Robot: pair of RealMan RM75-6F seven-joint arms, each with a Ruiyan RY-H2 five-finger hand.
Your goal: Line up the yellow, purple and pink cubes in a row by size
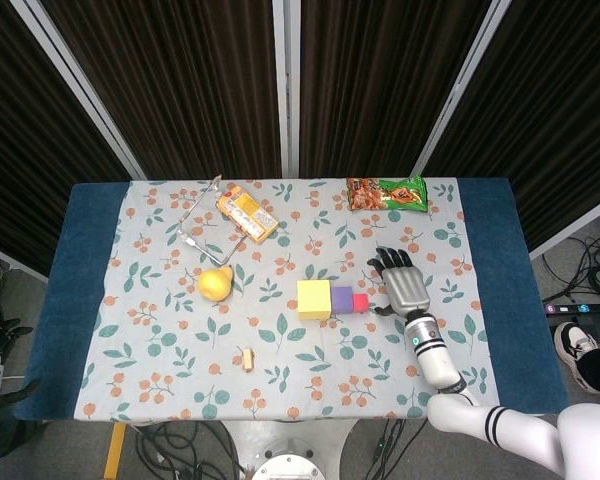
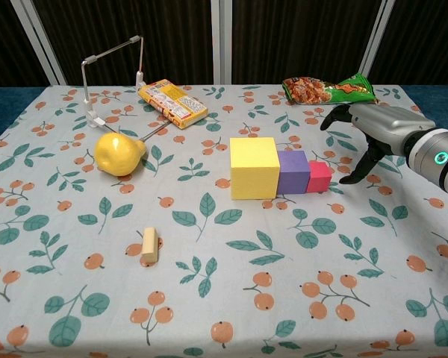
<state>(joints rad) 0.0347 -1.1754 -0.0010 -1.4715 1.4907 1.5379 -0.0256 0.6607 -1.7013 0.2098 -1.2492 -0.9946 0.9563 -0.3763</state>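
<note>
Checking the row: yellow cube (image 2: 255, 168), purple cube (image 2: 294, 172) and pink cube (image 2: 319, 177) sit touching, biggest farthest from the fingers (image 2: 356, 171), smallest just beside them. Right hand (image 2: 369, 134) holds nothing, fingers apart, curved down to the surface, clear of the pink cube. Left hand off the table, at the left edge of the head view. Judgement: the order looks done; what remains is clearing the hand. Best to lift straight up and away from the row so no fingertip drags the pink cube, which is light and would shift easily.

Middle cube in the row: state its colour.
Purple. The middle cube shows best in the chest view, between the yellow cube and pink cube.
</note>
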